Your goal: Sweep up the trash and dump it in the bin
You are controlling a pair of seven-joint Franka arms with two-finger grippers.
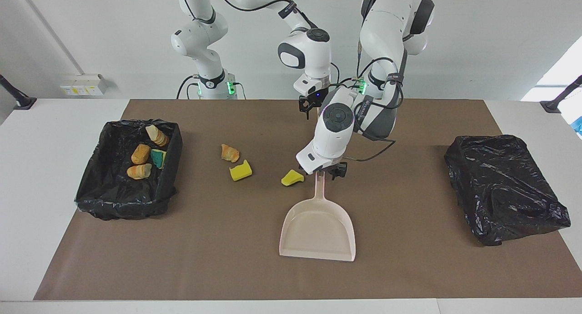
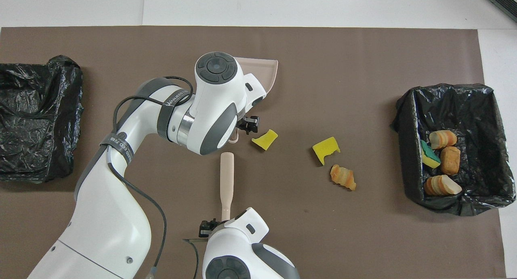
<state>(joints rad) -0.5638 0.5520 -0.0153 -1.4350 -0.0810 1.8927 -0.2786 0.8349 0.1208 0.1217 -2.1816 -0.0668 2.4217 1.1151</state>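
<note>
Three trash (image 1: 241, 170) lumps loose on bench between dustpan (image 1: 318, 227) and bin (image 1: 170, 168), four binned; light, soft, roll easily, so sweep not pinch; left gripper (image 1: 323, 172) at dustpan handle, right gripper (image 2: 224, 222) at brush (image 2: 226, 178) handle, fingers' state: left wide open, right can't tell.

Trash half swept — three lumps on the mat (image 2: 363, 238)

Four pieces sit in the lined bin (image 2: 480, 97); left gripper (image 2: 236, 135) over the dustpan (image 2: 266, 71) handle.

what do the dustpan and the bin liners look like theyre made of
Dustpan: likely hard plastic, smooth matte beige, one moulded piece with a thin raised rim. Bin liner and the other one: thin black plastic film, glossy, crinkled with bright highlights.
</note>
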